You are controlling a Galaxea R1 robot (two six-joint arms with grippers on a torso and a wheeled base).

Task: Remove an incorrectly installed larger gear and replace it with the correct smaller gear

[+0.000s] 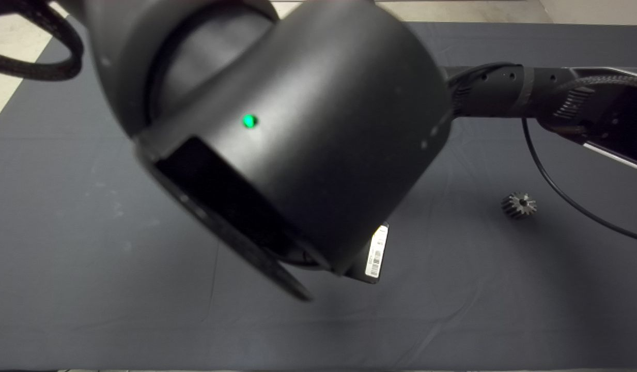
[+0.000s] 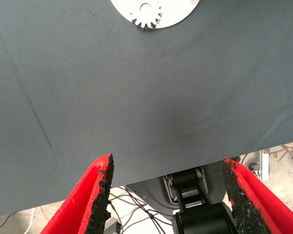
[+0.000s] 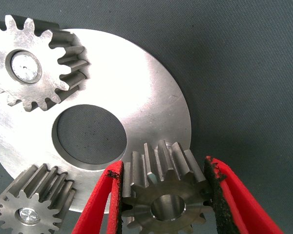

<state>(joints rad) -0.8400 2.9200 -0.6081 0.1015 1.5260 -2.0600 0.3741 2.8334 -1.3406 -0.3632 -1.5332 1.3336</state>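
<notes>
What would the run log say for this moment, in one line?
right gripper: shut on smaller gear at plate edge | left gripper: open over mat | larger gear: loose on mat

A large rounded matte-black arm housing (image 1: 277,139) is being shown with a small green light (image 1: 250,121) and a white barcode label (image 1: 376,257). A braided black cable (image 1: 49,70) and a thin black wire (image 1: 561,191) are being seen. Red fingers (image 2: 83,204) are being lined with rough, pitted black pads (image 3: 214,195).
</notes>
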